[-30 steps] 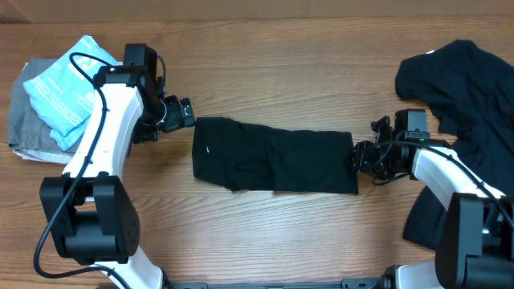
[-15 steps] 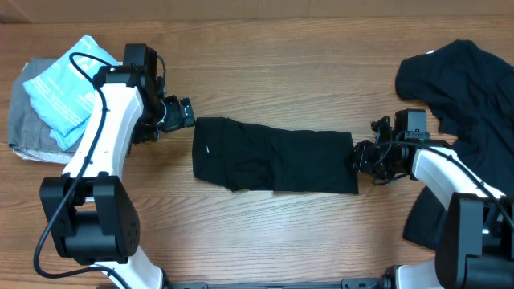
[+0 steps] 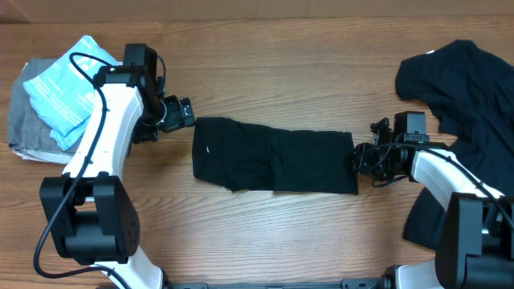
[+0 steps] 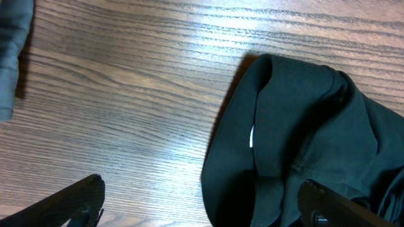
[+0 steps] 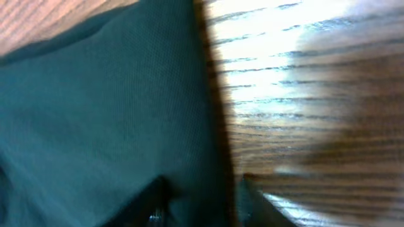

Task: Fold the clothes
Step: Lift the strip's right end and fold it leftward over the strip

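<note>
Hardly anything has shifted in the last second: the right gripper has only closed a little at the black garment, a long folded strip at the table's centre. It straddles the strip's 3 o'clock hem; whether its fingers already pinch the cloth I cannot tell. The left gripper hovers off the 10 o'clock corner, fingers spread wide. The step looks like seizing the right end to pull it to the right, which calls for a firm hold on the hem first.
</note>
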